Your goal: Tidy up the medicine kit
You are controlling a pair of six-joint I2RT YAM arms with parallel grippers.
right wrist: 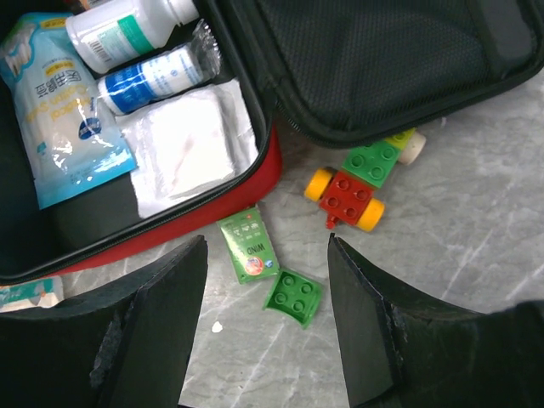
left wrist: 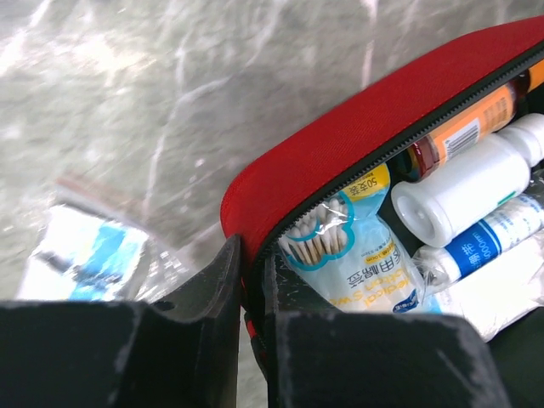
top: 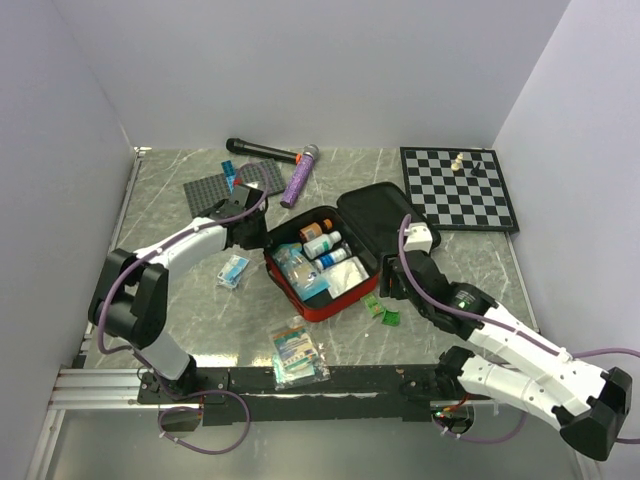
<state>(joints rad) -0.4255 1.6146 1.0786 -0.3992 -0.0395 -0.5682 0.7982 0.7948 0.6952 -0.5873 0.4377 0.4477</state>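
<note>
- The kit (top: 318, 303) lay open mid-tabletop (top: 180, 300). The left pincer (left wrist: 252, 289), nearly shut, nipped its red rim.
- A tug there could drag the soft case and roll the bottles (left wrist: 459, 183) about.
- The right pincer (right wrist: 266, 244) hung partly open and empty over a sachet (right wrist: 249, 246) and a brick (right wrist: 293, 297). It might catch both.
- The swab pack (left wrist: 357, 255) read "50支装"; the English beneath looked like "cotton swab".

Top camera looks down; close wrist cameras share the medicine kit (left wrist: 340, 136).
</note>
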